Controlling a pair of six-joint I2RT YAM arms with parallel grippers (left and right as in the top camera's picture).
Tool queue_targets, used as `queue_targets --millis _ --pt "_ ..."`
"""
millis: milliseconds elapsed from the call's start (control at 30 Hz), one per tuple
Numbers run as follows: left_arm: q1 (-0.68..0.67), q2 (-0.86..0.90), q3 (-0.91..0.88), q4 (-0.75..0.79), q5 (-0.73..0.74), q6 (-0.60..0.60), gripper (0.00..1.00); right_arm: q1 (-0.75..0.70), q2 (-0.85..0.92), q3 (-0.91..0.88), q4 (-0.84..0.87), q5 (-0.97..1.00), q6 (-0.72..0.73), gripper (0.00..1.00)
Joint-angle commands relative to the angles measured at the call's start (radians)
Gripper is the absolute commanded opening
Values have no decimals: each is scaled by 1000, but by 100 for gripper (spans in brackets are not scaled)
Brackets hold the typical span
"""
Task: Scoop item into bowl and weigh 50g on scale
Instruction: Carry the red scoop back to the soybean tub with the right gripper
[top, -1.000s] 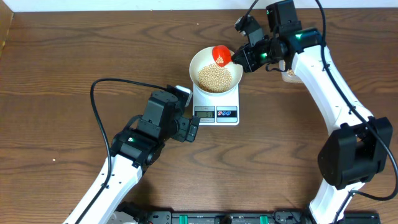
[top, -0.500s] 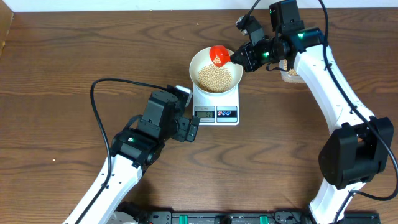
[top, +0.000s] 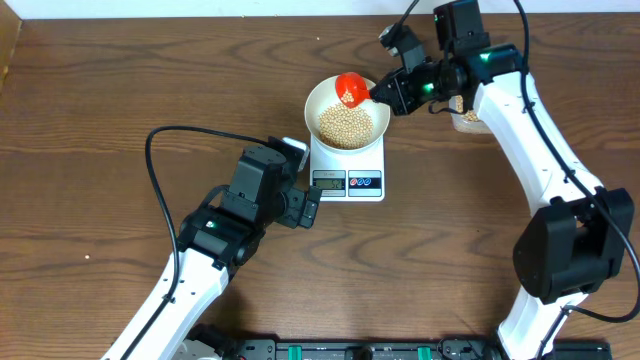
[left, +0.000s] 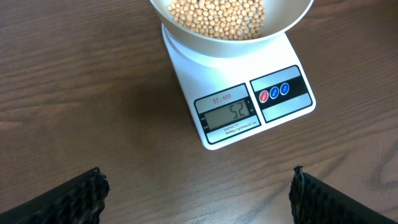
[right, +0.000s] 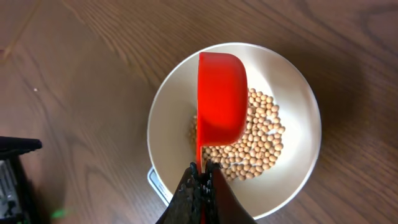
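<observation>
Weighing stage — right jaws pinch the red scoop (right: 221, 93) over the bowl (right: 169, 134) of beans (right: 261, 140), left jaws spread idle — the scale (left: 193, 78) reads 52, so lifting a few out seems next.

The table (top: 100, 100) is dark brown wood with a strong wavy grain running left to right. A strip of white wall (top: 200, 8) lines its far edge. A red plastic scoop (top: 349, 88) hangs tilted above the far middle of the table, handle pointing right. Further right, near the far edge, a clear tub (top: 467, 122) is mostly hidden. A black rail (top: 350, 351) with green fittings runs along the near edge.
</observation>
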Motion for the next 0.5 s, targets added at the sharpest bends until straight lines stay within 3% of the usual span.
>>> queue_targets --millis 0,167,467 --pt "-1 4 -2 -2 2 -16 95 -58 -42 23 2 -132 11 1" --pt "-1 4 -2 -2 2 -16 95 -169 -66 23 -7 -236 11 1" --pt "-1 4 -2 -2 2 -16 95 -410 -138 23 -123 -157 -9 1"
